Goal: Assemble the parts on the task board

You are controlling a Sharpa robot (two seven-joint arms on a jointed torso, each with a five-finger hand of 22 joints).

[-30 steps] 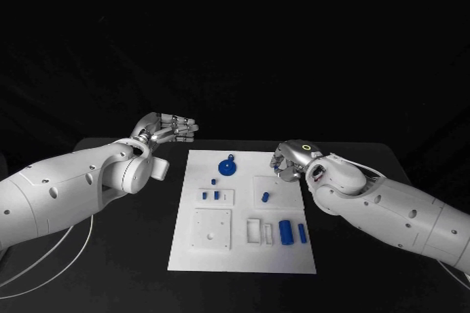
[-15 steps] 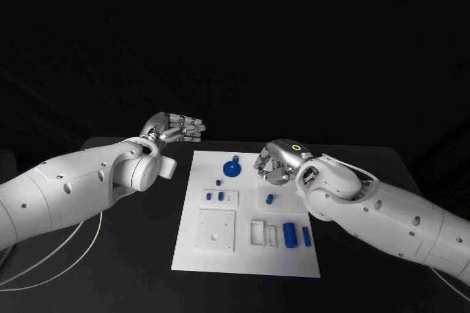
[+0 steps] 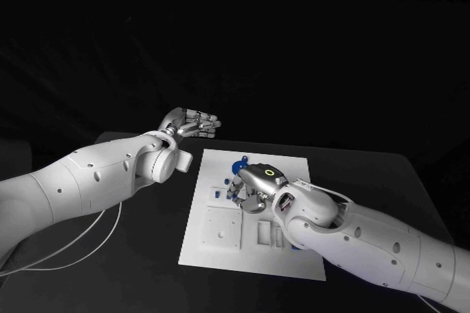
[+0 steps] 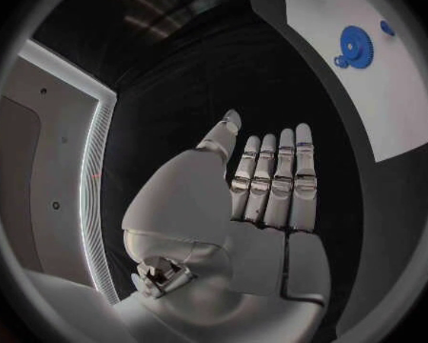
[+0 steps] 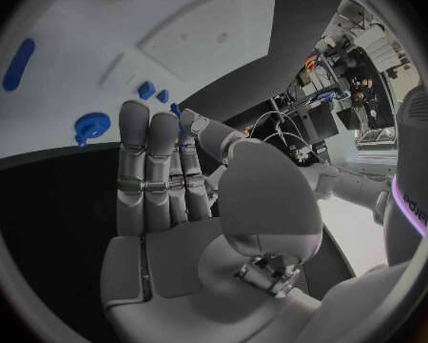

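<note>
The white task board (image 3: 294, 165) lies in the middle of the black table. A blue gear (image 3: 239, 166) lies near its far end, with small blue parts (image 3: 217, 193) just nearer; a blue gear (image 4: 355, 47) also shows in the left wrist view. My right hand (image 3: 250, 186) hovers over the board's middle, just in front of the gear, and hides parts beneath it. Its fingers (image 5: 148, 168) pinch a small blue part against the thumb, over the blue gear (image 5: 92, 123) and small blue parts (image 5: 148, 90). My left hand (image 3: 196, 124) is raised beyond the board's far left corner, flat and holding nothing (image 4: 271, 198).
A long blue part (image 5: 19, 63) lies further along the board. White raised blocks (image 3: 221, 226) with holes and slots stand on the board's near half. A white cable (image 3: 98, 231) runs across the table under my left arm.
My right hand has moved from the board's far right edge in over its middle, next to the gear. The left hand stays raised. The camera has shifted.
</note>
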